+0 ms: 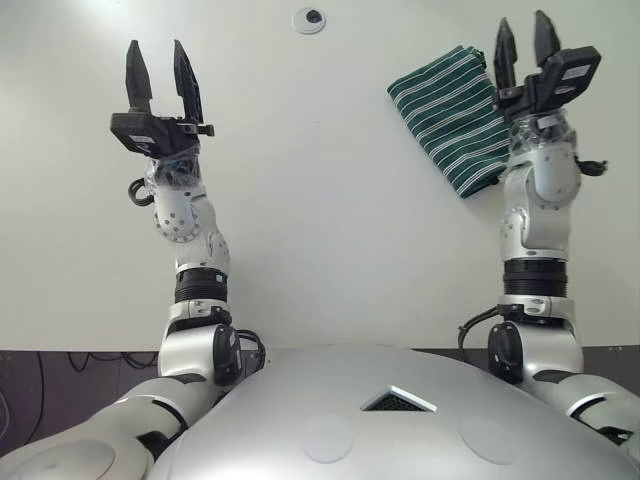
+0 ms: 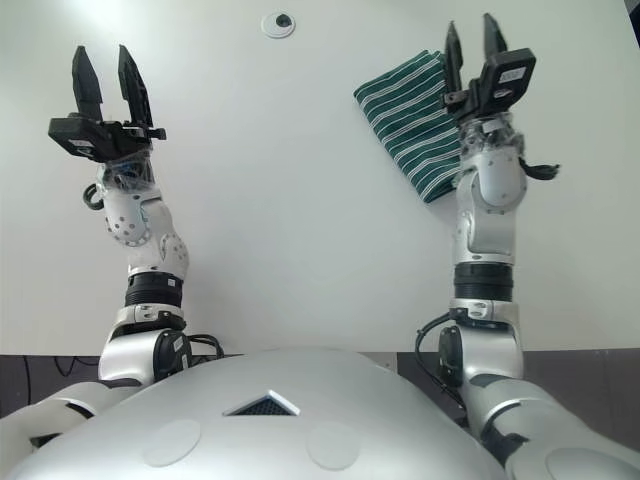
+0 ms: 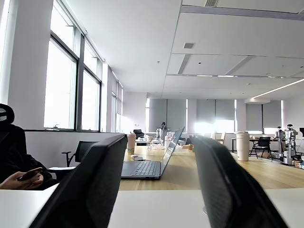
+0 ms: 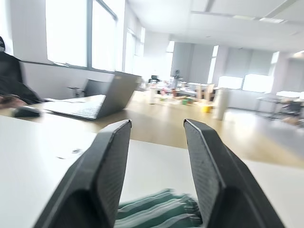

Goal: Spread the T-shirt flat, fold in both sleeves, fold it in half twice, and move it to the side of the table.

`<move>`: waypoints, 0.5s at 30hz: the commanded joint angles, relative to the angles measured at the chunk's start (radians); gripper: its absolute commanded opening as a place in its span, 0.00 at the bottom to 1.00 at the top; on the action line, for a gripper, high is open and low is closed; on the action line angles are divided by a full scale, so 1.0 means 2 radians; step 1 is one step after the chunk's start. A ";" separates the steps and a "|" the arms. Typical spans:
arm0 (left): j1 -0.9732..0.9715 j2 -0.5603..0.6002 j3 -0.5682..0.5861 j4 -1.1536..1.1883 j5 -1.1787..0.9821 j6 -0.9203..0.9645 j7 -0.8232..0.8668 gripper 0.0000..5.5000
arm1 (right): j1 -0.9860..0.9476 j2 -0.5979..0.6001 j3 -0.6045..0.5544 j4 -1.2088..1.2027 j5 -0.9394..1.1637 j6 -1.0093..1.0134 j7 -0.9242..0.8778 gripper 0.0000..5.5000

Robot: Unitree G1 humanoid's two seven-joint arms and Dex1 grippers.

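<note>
Lying in the upper right of the frame, the T-shirt (image 1: 445, 110) is a compact folded bundle, green with white stripes, on the white tabletop (image 1: 330, 200). Right gripper (image 1: 524, 38) stands at its right edge, fingers apart, holding nothing; contact with the cloth cannot be told. Left gripper (image 1: 157, 62) at upper left, well apart from the shirt, fingers likewise spread and empty. Small round disc (image 1: 309, 20) at top centre. Judgement: cloth looks light, soft and limp, so the layers would likely slide and splay if pinched at one corner. Best hold is a folded edge, all layers pinched together, low against the tabletop.
</note>
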 commanded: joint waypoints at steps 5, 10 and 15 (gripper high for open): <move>-0.017 0.005 0.002 0.059 0.014 -0.029 -0.005 0.45 | -0.021 0.030 0.008 0.124 0.005 -0.133 0.070 0.37; -0.024 0.022 -0.003 0.104 0.071 -0.055 0.022 0.45 | -0.039 0.040 0.022 0.192 -0.025 -0.184 0.072 0.37; -0.034 0.031 -0.012 0.137 0.115 -0.084 0.047 0.45 | -0.042 0.049 0.022 0.216 -0.028 -0.209 0.068 0.37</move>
